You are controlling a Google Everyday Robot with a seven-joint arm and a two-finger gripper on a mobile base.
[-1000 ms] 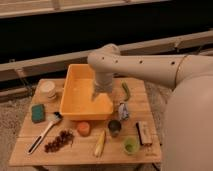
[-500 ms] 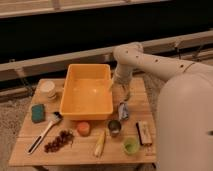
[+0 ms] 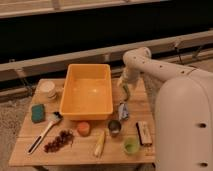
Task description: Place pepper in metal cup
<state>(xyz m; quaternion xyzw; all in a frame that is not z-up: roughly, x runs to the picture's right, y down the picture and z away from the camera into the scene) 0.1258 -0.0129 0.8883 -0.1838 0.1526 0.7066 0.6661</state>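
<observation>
The pepper, slim, curved and dark green, lies on the wooden table just right of the yellow bin. My gripper hangs at the end of the white arm directly above the pepper's upper end, well clear of it, and looks open with nothing in it. The metal cup, small and silver-grey with a dark inside, stands upright near the table's front, some way nearer the camera than the pepper.
A big yellow bin fills the table's middle. Around the metal cup are an orange cup, a corn cob, a green cup, a blue packet and a snack bar. A white bowl, sponge, brush and grapes sit left.
The arm has swung from over the yellow bin to the right, and the gripper now sits above the pepper. The pepper and the cups have stayed where they were.
</observation>
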